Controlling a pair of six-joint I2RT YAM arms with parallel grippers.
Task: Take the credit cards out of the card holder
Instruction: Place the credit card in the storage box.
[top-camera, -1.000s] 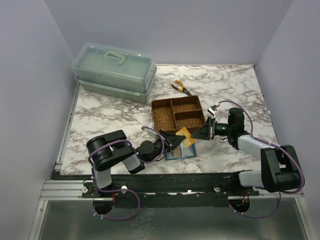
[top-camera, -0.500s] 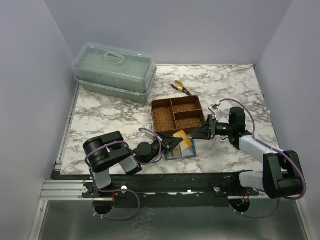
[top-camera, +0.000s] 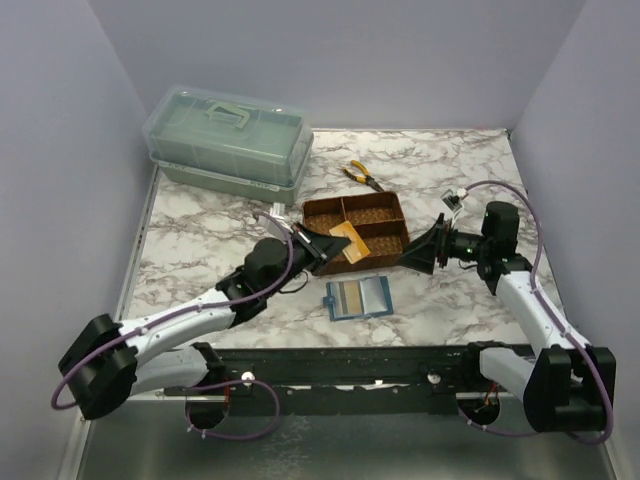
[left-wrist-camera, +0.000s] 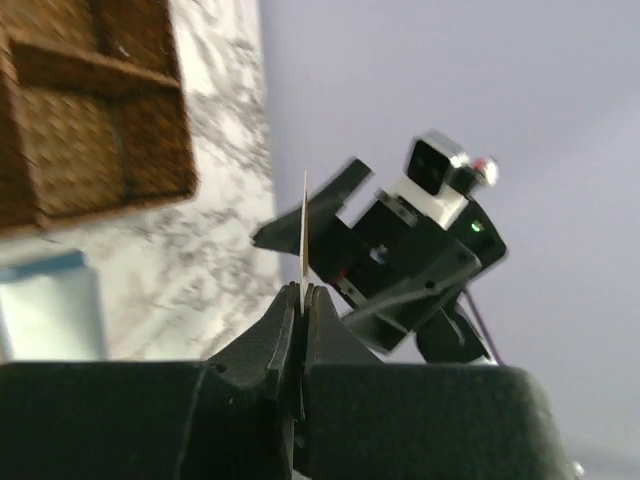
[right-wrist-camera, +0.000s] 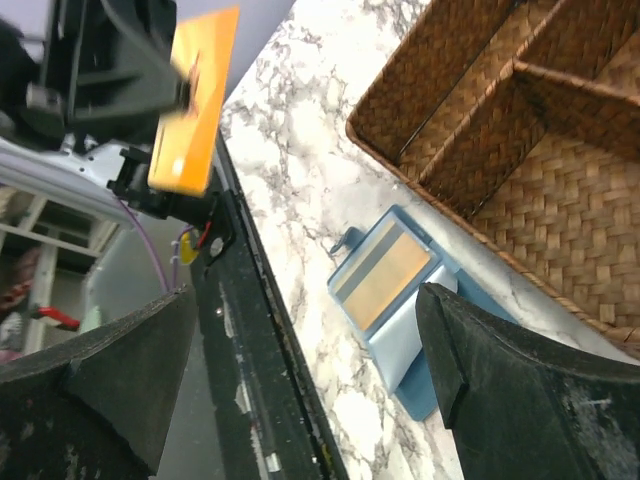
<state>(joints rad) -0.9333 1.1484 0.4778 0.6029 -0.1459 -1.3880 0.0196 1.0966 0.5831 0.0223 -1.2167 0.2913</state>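
Note:
The teal card holder (top-camera: 358, 297) lies open on the marble, a tan card with a grey stripe (top-camera: 350, 296) still in its left pocket. My left gripper (top-camera: 326, 246) is raised above the table and shut on a yellow-gold credit card (top-camera: 346, 240), held over the near-left corner of the woven tray. In the left wrist view that card (left-wrist-camera: 304, 225) shows edge-on, pinched between the shut jaws of the left gripper (left-wrist-camera: 303, 295). My right gripper (top-camera: 418, 256) hovers right of the tray, open and empty. Its wrist view shows the holder (right-wrist-camera: 400, 295) below and the lifted card (right-wrist-camera: 195, 100).
A brown woven three-compartment tray (top-camera: 355, 199) sits mid-table, just behind the holder. Yellow-handled pliers (top-camera: 362, 176) lie behind it. A green lidded box (top-camera: 228, 145) stands at the back left. Purple walls close in both sides and the back.
My left gripper closed on the yellow card and lifted it away from the holder, up and back over the tray. My right gripper let go, opened wide and drew back to the right.

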